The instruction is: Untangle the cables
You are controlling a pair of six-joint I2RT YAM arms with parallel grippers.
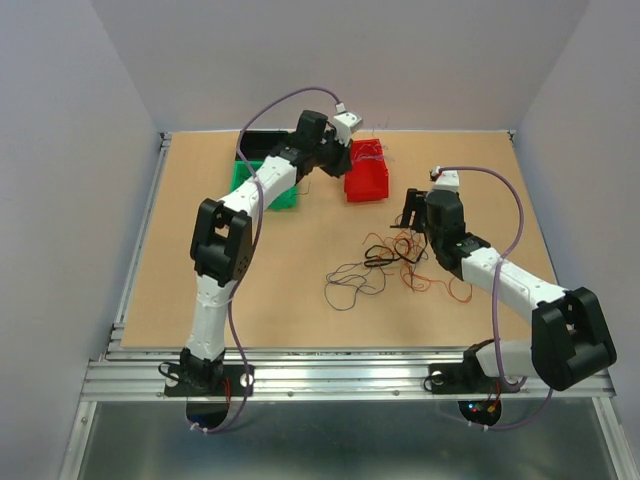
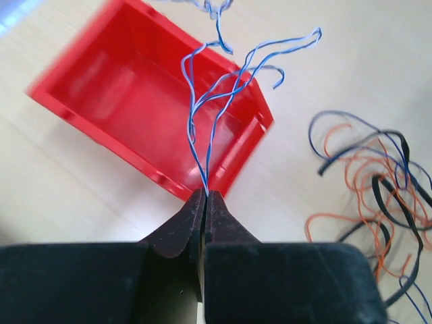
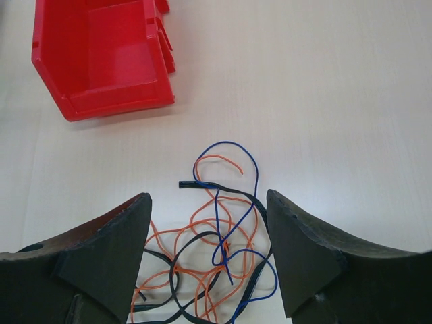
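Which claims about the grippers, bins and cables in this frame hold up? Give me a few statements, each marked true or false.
1. The left gripper is shut on thin blue cable strands. True.
2. The red bin holds a pile of orange cables. False: no orange cables show inside it. The held blue strands only hang in front of it in the left wrist view.
3. The right gripper is open above the tangle of orange, black and blue cables. True.
4. In the top view, the green bin stands to the right of the red bin. False: it stands to the red bin's left.
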